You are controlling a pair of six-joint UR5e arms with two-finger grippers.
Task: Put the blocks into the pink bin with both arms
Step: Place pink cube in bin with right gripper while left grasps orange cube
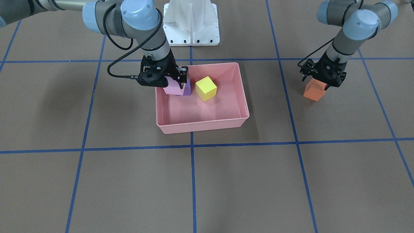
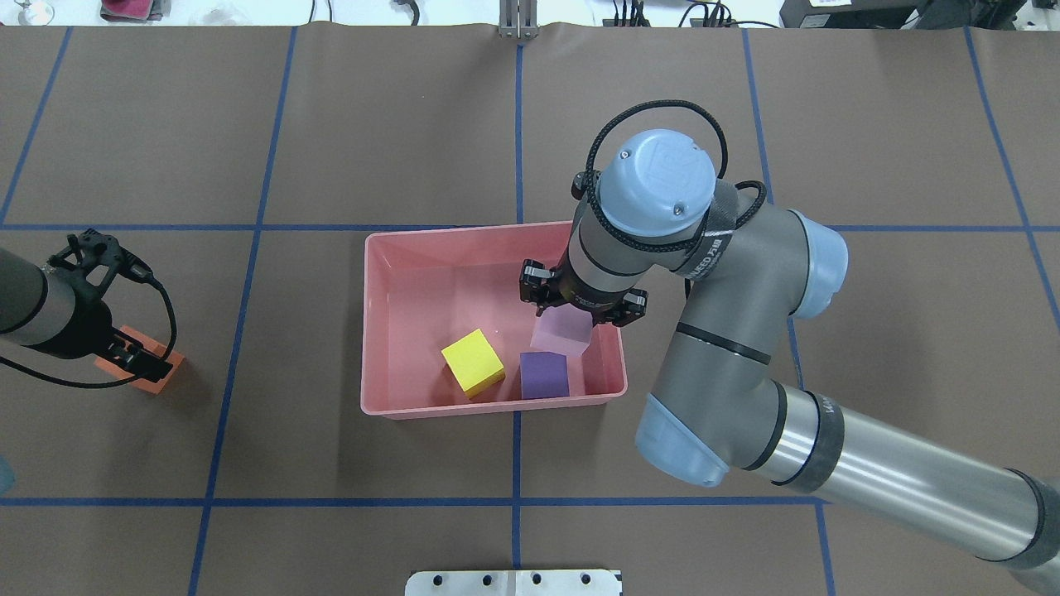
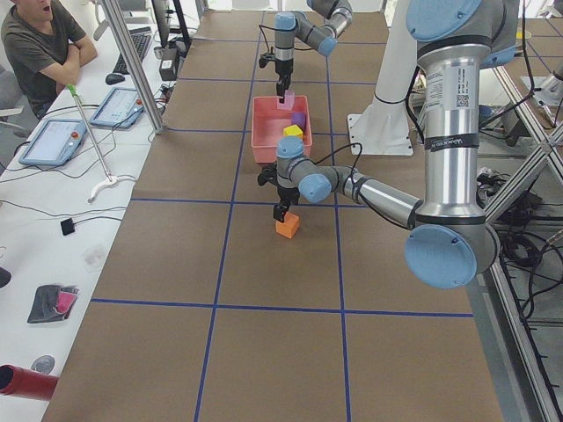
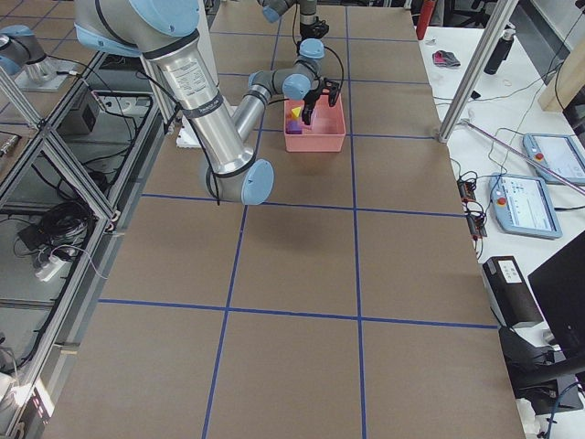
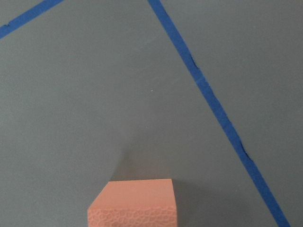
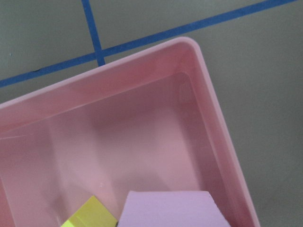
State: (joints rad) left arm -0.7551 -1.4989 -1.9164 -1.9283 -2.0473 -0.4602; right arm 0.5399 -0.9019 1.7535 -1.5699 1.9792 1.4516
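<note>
The pink bin (image 1: 200,124) (image 2: 368,331) stands at the table's middle. The yellow block (image 1: 206,88) (image 2: 473,362) and the purple block (image 2: 543,374) lie in it. My right gripper (image 1: 173,82) (image 2: 580,313) is shut on the light pink block (image 1: 170,87) (image 2: 563,331) (image 6: 170,210) and holds it over the bin, just above and beside the purple block. My left gripper (image 1: 318,83) (image 2: 132,356) is open above the orange block (image 1: 313,93) (image 2: 149,379) (image 5: 135,205) on the table, well off to the bin's side.
The white base pedestal (image 1: 190,22) stands behind the bin on the robot's side. Blue tape lines (image 1: 192,145) cross the brown table. An operator (image 3: 40,44) sits at a side desk with tablets.
</note>
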